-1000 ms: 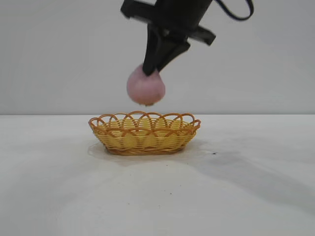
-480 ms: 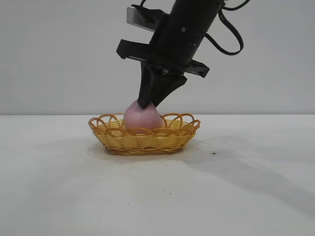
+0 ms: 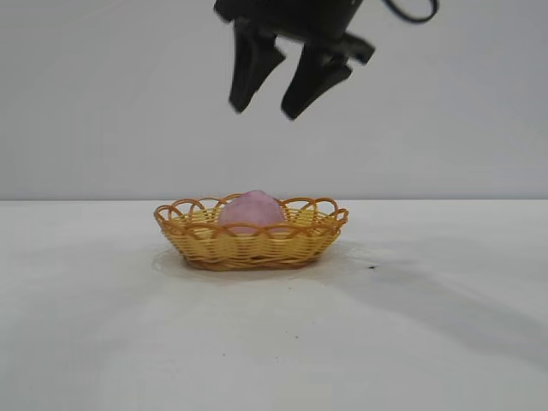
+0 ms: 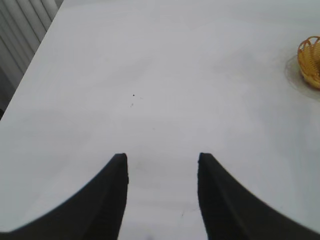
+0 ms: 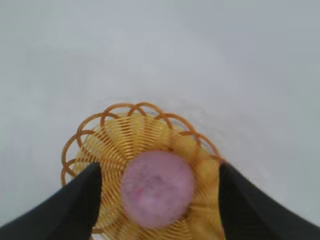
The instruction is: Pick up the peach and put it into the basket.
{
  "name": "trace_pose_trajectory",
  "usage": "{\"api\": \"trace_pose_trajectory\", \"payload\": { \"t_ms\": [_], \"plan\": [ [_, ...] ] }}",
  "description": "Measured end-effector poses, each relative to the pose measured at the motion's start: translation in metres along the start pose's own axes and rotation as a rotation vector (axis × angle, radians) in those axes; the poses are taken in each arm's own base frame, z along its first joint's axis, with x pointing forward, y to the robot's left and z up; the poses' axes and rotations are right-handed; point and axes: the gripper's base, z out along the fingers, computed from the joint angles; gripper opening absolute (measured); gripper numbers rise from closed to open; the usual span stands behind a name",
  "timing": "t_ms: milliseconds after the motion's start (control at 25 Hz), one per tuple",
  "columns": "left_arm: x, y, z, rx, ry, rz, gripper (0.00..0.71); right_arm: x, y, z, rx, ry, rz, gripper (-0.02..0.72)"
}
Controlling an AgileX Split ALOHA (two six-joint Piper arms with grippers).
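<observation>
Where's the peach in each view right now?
Exterior: the peach sits in the basket at mid-frame, below the open right gripper.
Left wrist: peach not in view; only a piece of the basket shows at the right edge.
Right wrist: the peach lies low in the picture, inside the basket.
Shared landmark: the basket.

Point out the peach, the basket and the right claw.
peach [image 3: 251, 210]: exterior view, the pink top showing above the rim.
basket [image 3: 205, 244]: exterior view, the woven front wall.
right claw [image 3: 264, 110]: exterior view, the gap between its open fingertips, above the basket.
</observation>
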Motion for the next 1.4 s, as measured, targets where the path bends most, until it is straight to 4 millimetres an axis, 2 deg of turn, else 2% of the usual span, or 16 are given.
{"api": "trace_pose_trajectory", "payload": {
  "t_ms": [80,280,360,440,560,640,880,1040,1160,1400],
  "plan": [
    [0.0,0.0,0.0,0.0,0.0,0.0,0.282,0.016,-0.022,-0.02,0.054,-0.011,0.053,0.433],
    [0.0,0.0,0.0,0.0,0.0,0.0,0.282,0.077,-0.091,-0.065,0.251,-0.067,0.283,0.433],
    [0.0,0.0,0.0,0.0,0.0,0.0,0.282,0.092,-0.106,-0.09,0.317,-0.12,0.354,0.433],
    [0.0,0.0,0.0,0.0,0.0,0.0,0.282,0.102,-0.112,-0.113,0.366,-0.162,0.386,0.433],
    [0.0,0.0,0.0,0.0,0.0,0.0,0.282,0.118,-0.107,-0.142,0.402,-0.231,0.451,0.433],
    [0.0,0.0,0.0,0.0,0.0,0.001,0.282,0.128,-0.096,-0.159,0.418,-0.274,0.456,0.433],
    [0.0,0.0,0.0,0.0,0.0,0.001,0.282,0.156,-0.046,-0.199,0.39,-0.354,0.331,0.433],
    [0.0,0.0,0.0,0.0,0.0,0.001,0.282,0.175,-0.015,-0.215,0.322,-0.346,0.267,0.433],
    [0.0,0.0,0.0,0.0,0.0,0.001,0.282,0.184,0.002,-0.223,0.264,-0.313,0.284,0.433],
    [0.0,0.0,0.0,0.0,0.0,0.001,0.282,0.216,0.025,-0.245,0.341,-0.236,0.325,0.433]
  ]
}}
